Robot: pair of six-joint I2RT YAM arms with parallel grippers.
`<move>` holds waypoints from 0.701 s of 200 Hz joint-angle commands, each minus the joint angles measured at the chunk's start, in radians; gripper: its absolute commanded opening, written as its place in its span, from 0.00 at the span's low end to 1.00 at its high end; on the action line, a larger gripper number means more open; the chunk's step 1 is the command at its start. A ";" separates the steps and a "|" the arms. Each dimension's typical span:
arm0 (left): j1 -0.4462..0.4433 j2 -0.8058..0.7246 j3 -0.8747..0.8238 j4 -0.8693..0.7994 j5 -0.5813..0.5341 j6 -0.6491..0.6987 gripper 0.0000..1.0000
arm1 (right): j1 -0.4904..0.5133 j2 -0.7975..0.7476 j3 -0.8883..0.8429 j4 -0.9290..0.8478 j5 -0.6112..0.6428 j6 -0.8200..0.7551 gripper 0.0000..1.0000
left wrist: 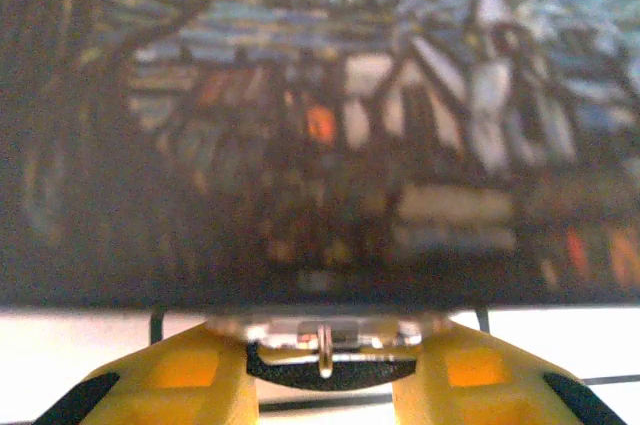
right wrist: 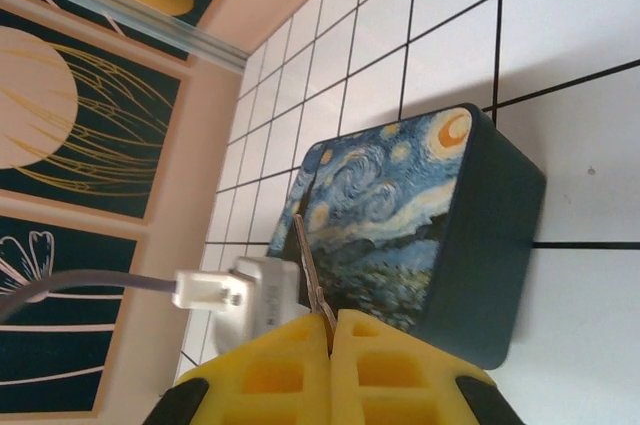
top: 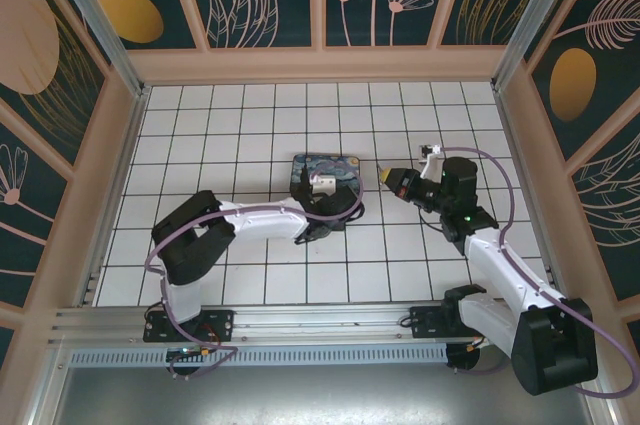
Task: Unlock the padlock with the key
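At the near edge of the blue swirly-painted rectangular tin [top: 340,165], the left gripper [left wrist: 328,343] has its 2 yellow fingers pressed against either side of the tiny black padlock [left wrist: 330,372]. The padlock's thin metal shackle hangs from a silver tab on the tin's rim. Just right of the tin, above the white tiled floor [top: 250,115], the right gripper [right wrist: 330,330] is clamped tight on the small dull-silver metal key [right wrist: 305,255], whose blade points toward the tin.
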 commanded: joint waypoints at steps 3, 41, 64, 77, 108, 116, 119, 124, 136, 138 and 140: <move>-0.007 -0.076 0.105 -0.206 0.049 0.041 0.27 | -0.011 0.006 0.093 -0.078 0.019 -0.067 0.00; -0.006 -0.077 0.270 -0.410 0.113 0.085 0.27 | -0.016 0.015 0.185 -0.209 0.054 -0.117 0.00; 0.004 -0.046 0.391 -0.540 0.156 0.115 0.27 | -0.021 0.032 0.244 -0.288 0.072 -0.149 0.00; 0.013 -0.031 0.437 -0.592 0.181 0.126 0.27 | -0.023 0.042 0.273 -0.325 0.085 -0.166 0.00; 0.027 -0.027 0.426 -0.668 0.275 0.147 0.27 | -0.022 0.048 0.292 -0.359 0.100 -0.180 0.00; 0.033 -0.032 0.415 -0.680 0.307 0.151 0.27 | -0.023 0.052 0.290 -0.361 0.098 -0.178 0.00; 0.033 -0.034 0.413 -0.687 0.316 0.152 0.27 | -0.023 0.052 0.289 -0.361 0.096 -0.178 0.00; 0.034 -0.034 0.415 -0.702 0.320 0.155 0.27 | -0.022 0.053 0.288 -0.361 0.092 -0.178 0.00; 0.041 -0.032 0.428 -0.746 0.341 0.167 0.27 | -0.021 0.052 0.287 -0.364 0.084 -0.178 0.00; 0.043 -0.030 0.430 -0.756 0.342 0.170 0.27 | -0.021 0.052 0.287 -0.364 0.083 -0.179 0.00; 0.044 -0.029 0.436 -0.765 0.341 0.172 0.27 | -0.021 0.052 0.287 -0.365 0.082 -0.180 0.00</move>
